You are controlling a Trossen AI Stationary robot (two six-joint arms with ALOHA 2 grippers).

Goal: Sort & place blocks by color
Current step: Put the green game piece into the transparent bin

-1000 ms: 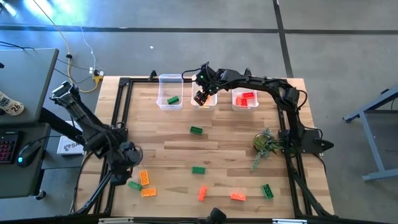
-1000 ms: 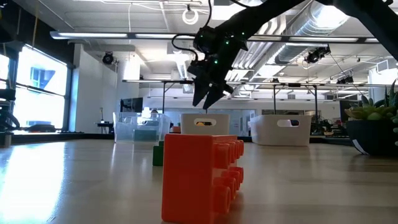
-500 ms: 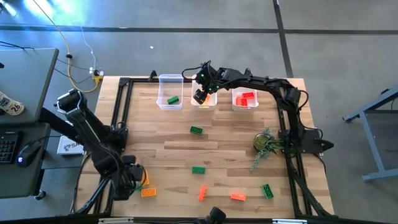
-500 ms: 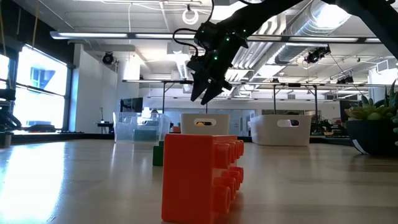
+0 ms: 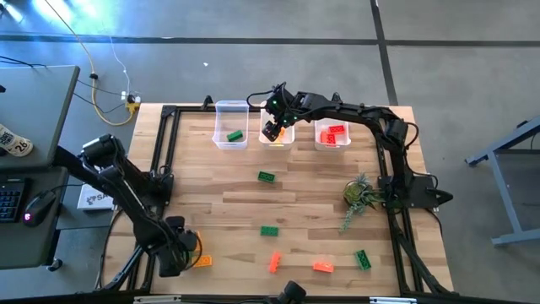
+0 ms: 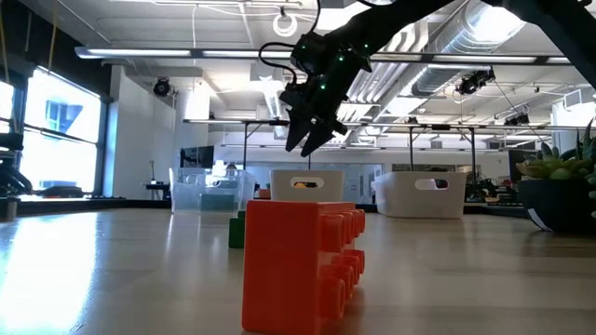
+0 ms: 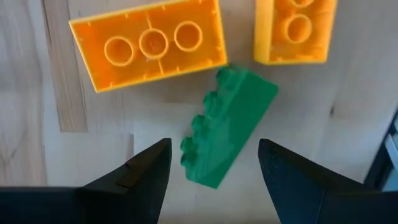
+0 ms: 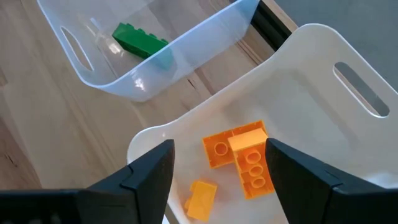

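Observation:
My left gripper (image 5: 173, 253) (image 7: 214, 146) is open at the table's near-left corner, pointing down. A green block (image 7: 227, 127) lies on its side on the wood between its fingers, and they do not touch it. Two yellow-orange blocks (image 7: 149, 43) (image 7: 295, 28) lie hollow side up just beyond. My right gripper (image 5: 272, 131) (image 8: 219, 149) (image 6: 303, 147) hangs open above the middle bin (image 8: 311, 93), which holds three yellow-orange blocks (image 8: 239, 155). More green blocks (image 5: 267, 176) (image 5: 269, 230) (image 5: 362, 259) and red-orange blocks (image 5: 274, 263) (image 5: 322, 267) lie loose on the table.
Three bins stand in a row at the far edge. The left bin (image 5: 230, 125) holds a green block (image 8: 140, 40) and the right bin (image 5: 332, 135) holds red blocks. A small green plant (image 5: 361, 194) stands toward the right. A black frame (image 5: 164, 152) borders the table.
My left gripper has travelled toward the table's near edge and now stands over the blocks in the near-left corner, covering two of them in the high view. My right gripper has tipped a little above the middle bin and then kept still.

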